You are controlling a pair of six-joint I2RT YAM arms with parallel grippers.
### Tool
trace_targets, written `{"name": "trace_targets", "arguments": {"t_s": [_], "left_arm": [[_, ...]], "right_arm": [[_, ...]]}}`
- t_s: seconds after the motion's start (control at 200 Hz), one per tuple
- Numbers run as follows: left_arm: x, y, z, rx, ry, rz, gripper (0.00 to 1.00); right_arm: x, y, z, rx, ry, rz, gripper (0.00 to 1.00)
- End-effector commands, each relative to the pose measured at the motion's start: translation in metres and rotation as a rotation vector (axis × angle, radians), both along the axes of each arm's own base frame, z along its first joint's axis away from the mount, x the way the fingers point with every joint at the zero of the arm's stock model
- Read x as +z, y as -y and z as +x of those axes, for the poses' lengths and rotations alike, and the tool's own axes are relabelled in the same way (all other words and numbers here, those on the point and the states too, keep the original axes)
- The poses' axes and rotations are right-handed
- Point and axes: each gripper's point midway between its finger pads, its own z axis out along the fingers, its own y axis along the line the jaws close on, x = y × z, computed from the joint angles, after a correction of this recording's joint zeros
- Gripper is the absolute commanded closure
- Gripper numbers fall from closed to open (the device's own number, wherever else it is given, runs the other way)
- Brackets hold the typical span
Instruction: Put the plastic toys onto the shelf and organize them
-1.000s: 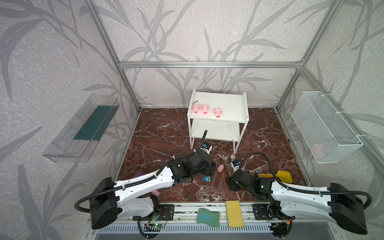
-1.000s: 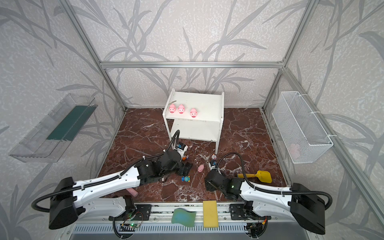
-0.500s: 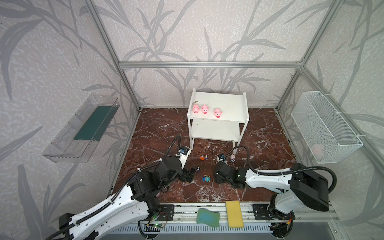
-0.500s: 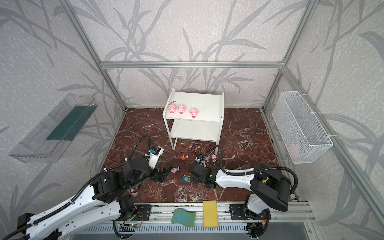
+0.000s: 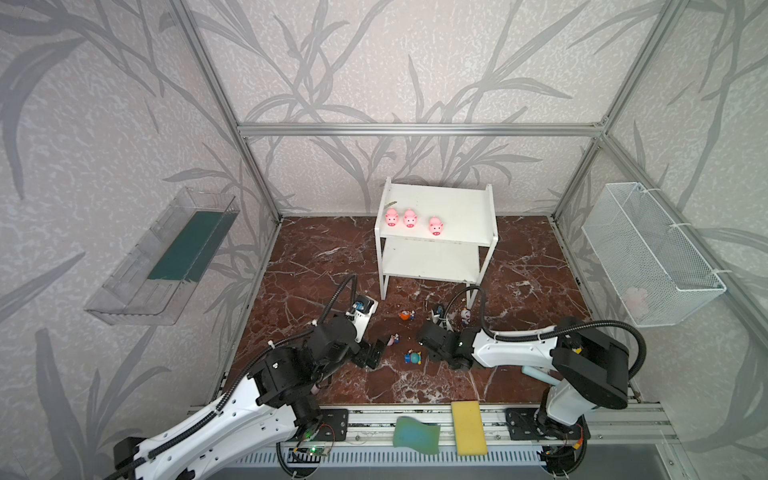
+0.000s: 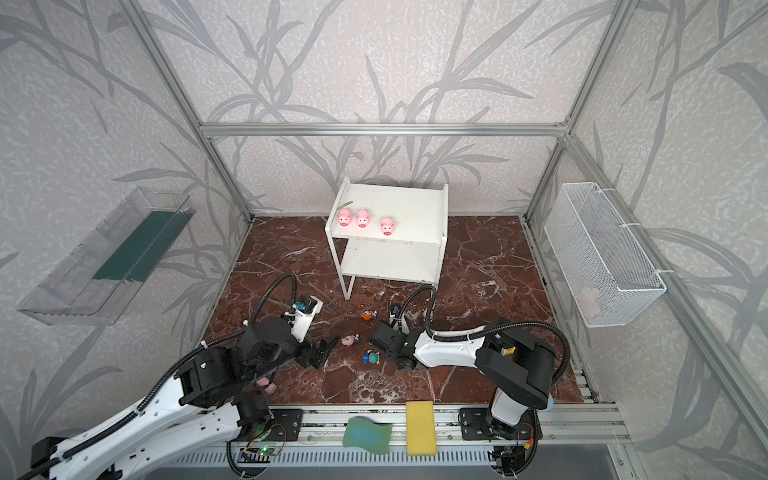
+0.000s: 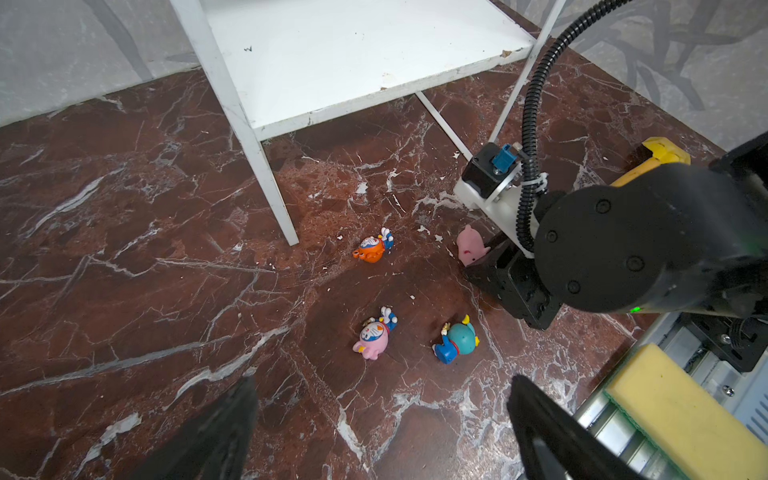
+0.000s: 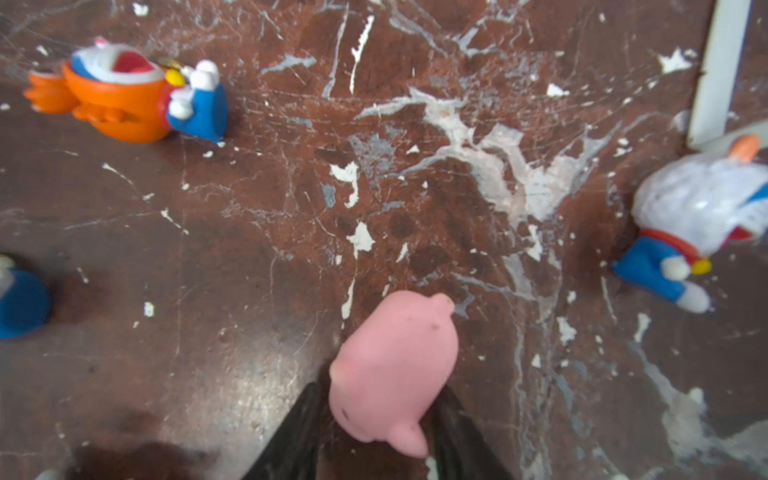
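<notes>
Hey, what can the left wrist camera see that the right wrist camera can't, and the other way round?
Only the left wrist view shows the lower board of the shelf and the yellow sponge. Only the right wrist view shows the white-blue figurine, lying near a shelf leg. Both show the pink pig between the fingers of the right gripper, the orange figurine and the marble floor.

walls: pale wallpaper [image 5: 374, 62], grey leaf print | alu frame bars [image 5: 415, 129] | floor [image 5: 316, 257]: red-brown marble, white veins | clear tray [image 5: 133, 311] left of frame | wire basket [image 5: 648, 257] right
</notes>
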Motion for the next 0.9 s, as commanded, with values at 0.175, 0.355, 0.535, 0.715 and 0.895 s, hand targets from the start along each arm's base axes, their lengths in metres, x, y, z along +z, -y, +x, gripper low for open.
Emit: {"name": "trace_targets", "arguments": {"t_s": [0.175,0.355,0.535,0.715,0.895], "left_arm": [[-0.004,0.001,0.000,-0.025,-0.011,0.019,0.04],[-0.001,0.000,0.001,-0.027,-0.006,0.018,0.04],[0.003,-0.001,0.004,-0.027,0.013,0.035,0.04],[0.004,-0.001,0.009,-0.024,0.018,0.035,0.04],[0.010,-0.001,0.012,-0.028,0.035,0.027,0.04]], "right_arm": [[0.009,0.005,0.003,0.037,0.043,-0.043,0.66],[0.020,0.002,0.000,0.093,0.056,-0.018,0.72],[0.040,-0.004,-0.006,0.178,0.061,0.029,0.74],[0.059,-0.004,-0.016,0.260,0.064,0.054,0.76],[0.102,-0.020,-0.032,0.464,0.139,0.136,0.76]]}}
